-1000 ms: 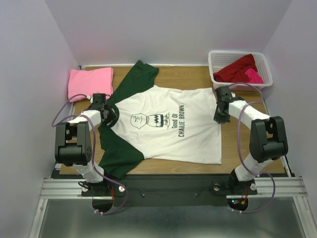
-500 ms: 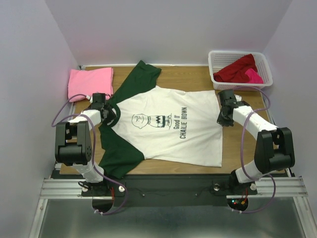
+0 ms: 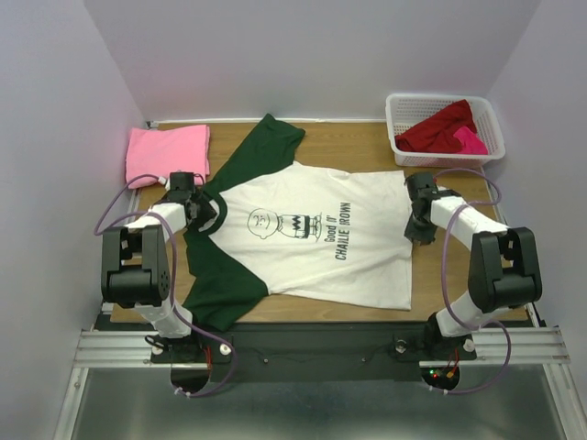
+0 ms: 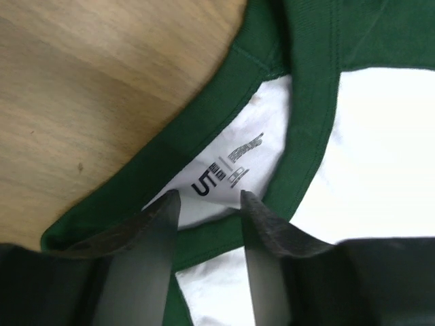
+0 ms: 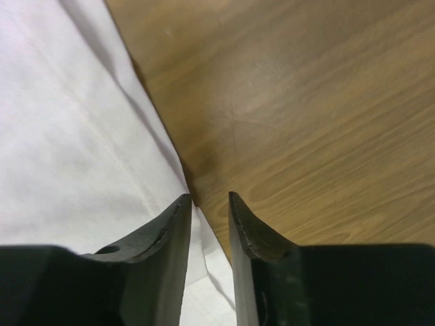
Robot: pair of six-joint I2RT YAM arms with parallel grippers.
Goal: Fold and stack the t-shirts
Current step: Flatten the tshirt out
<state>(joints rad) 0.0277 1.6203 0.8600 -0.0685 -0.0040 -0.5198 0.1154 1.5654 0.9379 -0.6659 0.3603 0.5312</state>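
One t-shirt [image 3: 312, 247] spread flat, print up, likely smoothed for folding | left gripper [image 4: 207, 200]: jaws half apart over collar label [image 4: 228, 170], pinching nothing | right gripper [image 5: 209, 200]: narrow gap astride hem edge [image 5: 170, 156], cloth one side, table [image 5: 326, 102] other | opposite ends suit stretching; fold not begun

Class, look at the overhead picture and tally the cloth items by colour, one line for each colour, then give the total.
White tee with green sleeves: 1
Pink tee: 1
Dark red garment: 1
Magenta garment: 1
Total: 4
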